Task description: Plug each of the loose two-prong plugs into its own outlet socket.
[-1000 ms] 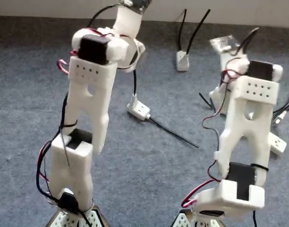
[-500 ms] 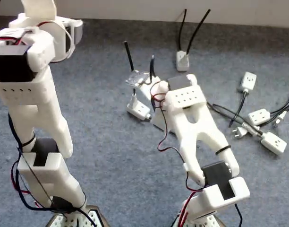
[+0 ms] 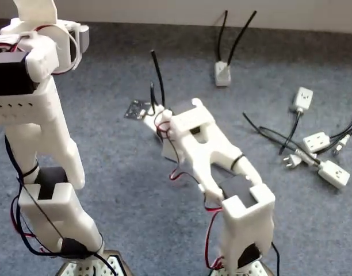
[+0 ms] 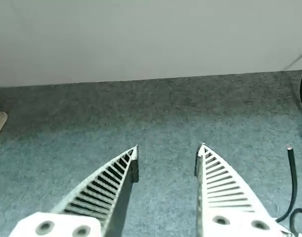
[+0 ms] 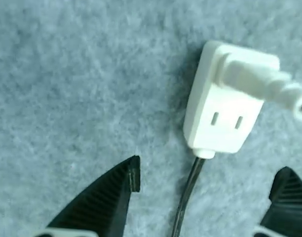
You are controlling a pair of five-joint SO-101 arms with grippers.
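1. High view: the left arm point(image 3: 35, 115) stands tall at the near-left of the grey carpet point(image 3: 118, 190). The right arm point(image 3: 213, 146) lies stretched low over the middle, with its front end beside two upright black cables point(image 3: 159, 75). Off to the right, three white sockets point(image 3: 315, 141) lie tangled in black cords. A loose two-prong plug point(image 3: 290, 161) lies among them, near the closest one. A fourth socket point(image 3: 222, 73) sits far back near the wall point(image 3: 279, 11), with two black leads rising from it.
2. Left wrist view: the left gripper point(image 4: 168, 146) hangs above the carpet and faces the wall. Its white ribbed fingers are spread, and bare carpet shows between them. A thin black cable point(image 4: 292, 182) stands near one finger.
3. Right wrist view: the right gripper point(image 5: 211, 165) hovers just over the carpet with its black fingers spread wide. Between them runs a black cord point(image 5: 186, 195) that leaves one end of a white outlet socket point(image 5: 220, 116). That socket lies flat with two slots facing up. A white plug point(image 5: 254, 74) sits against its other end.
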